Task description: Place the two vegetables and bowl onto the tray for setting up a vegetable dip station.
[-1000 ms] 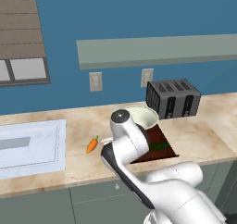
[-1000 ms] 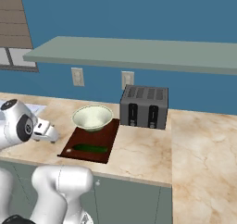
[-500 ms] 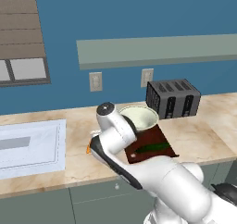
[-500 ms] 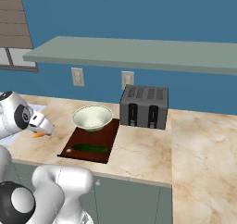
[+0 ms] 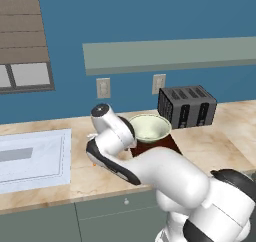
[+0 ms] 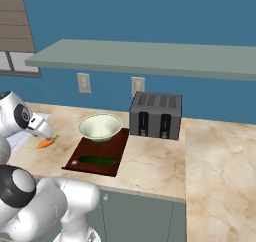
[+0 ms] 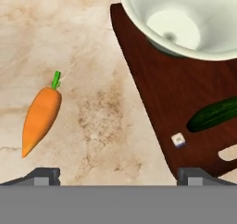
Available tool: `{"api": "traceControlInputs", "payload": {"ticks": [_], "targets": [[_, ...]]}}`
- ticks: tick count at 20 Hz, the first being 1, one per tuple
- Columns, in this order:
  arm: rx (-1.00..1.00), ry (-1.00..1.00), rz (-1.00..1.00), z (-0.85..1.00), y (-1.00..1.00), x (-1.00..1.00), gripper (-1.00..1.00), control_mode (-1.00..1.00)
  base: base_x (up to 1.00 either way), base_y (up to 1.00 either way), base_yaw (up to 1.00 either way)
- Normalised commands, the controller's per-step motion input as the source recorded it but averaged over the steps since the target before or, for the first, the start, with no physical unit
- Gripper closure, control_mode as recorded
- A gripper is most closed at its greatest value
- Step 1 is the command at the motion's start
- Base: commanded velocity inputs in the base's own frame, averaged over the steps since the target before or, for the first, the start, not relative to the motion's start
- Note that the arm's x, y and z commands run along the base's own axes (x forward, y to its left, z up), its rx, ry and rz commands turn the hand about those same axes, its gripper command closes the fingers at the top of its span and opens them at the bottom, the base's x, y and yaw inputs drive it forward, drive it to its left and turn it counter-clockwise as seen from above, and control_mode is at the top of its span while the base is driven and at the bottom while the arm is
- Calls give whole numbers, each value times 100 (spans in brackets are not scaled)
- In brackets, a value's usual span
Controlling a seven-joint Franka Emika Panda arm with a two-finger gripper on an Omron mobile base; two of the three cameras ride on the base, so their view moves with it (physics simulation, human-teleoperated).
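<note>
Gripper (image 7: 118, 174) open and empty above worktop (image 7: 92, 56); carrot (image 7: 40, 118) lies beside tray (image 7: 166, 93) carrying bowl (image 7: 185, 19) and cucumber (image 7: 214, 114).

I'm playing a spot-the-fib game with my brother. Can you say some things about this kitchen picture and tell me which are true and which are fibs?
1. The small orange carrot with a green tip lies on the marble counter, off the dark reddish-brown wooden tray. True.
2. The dark green cucumber sits inside the bowl. False: it lies flat on the tray, in front of the round pale green-white bowl.
3. The bowl already rests on the tray. True.
4. The robot's gripper is squeezing the carrot. False: its fingers are wide open, holding nothing, with the carrot lying free on the counter.
5. The black toaster stands on the tray. False: it stands on the counter beside the tray.
</note>
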Motion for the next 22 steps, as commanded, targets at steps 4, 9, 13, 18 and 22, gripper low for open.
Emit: {"api": "traceControlInputs", "payload": {"ticks": [4,9,13,18,22], "targets": [[2,-1,-9,-1,28,13,-100,-100,0,0,0],[6,0,-9,-10,12,2,-100,-100,0,0,0],[8,0,-11,-18,2,0,-100,-100,0,0,0],[7,0,-12,-19,0,4,-100,-100,0,0,0],[3,0,-11,-21,0,10,-100,-100,0,0,0]]}}
